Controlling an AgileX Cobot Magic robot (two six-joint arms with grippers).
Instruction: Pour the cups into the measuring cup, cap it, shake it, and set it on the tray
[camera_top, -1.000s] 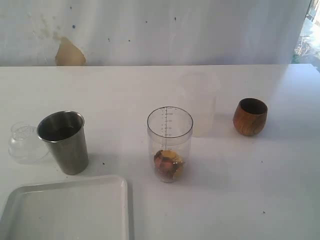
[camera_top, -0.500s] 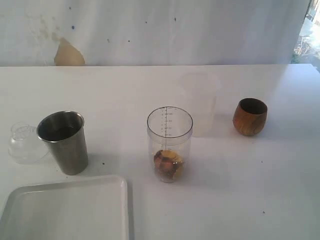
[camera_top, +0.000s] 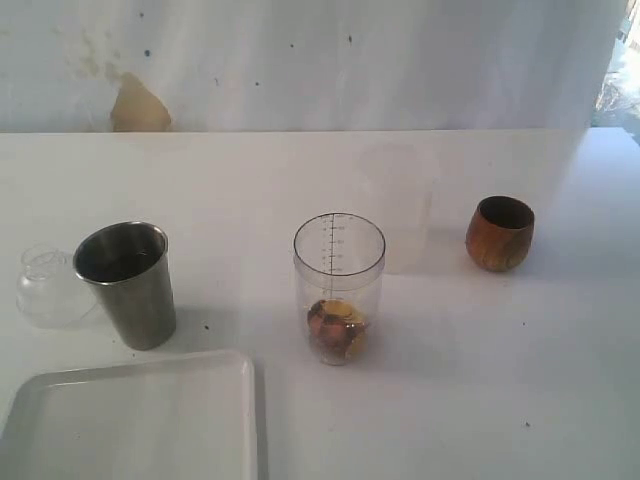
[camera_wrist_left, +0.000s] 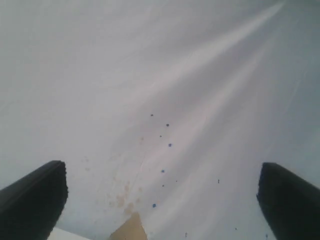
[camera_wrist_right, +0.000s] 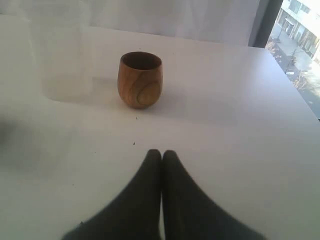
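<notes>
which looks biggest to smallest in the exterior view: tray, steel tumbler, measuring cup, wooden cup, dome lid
1. white tray, even cropped by the frame
2. measuring cup, slightly taller than
3. steel tumbler
4. wooden cup and dome lid: about alike, lid partly hidden by the tumbler, so unranked

Left gripper (camera_wrist_left: 161, 172) spread wide, facing a white backdrop (camera_wrist_left: 150, 60). Two dark fingers (camera_wrist_left: 35, 200), blurred, one on each side of a tan patch (camera_wrist_left: 129, 231) and well apart from it. Only the pointed tip of the patch in frame, the rest cut off by the edge. Close around that tip, a scatter of faint brown stains (camera_wrist_left: 120, 197). Farther out from the patch than the stains, a loose string of small blue specks (camera_wrist_left: 169, 145). Well beyond the patch, pale creases (camera_wrist_left: 225, 45) slanting across the backdrop. Beside the patch, a sliver of lighter surface (camera_wrist_left: 65, 234), too little to identify.
</notes>
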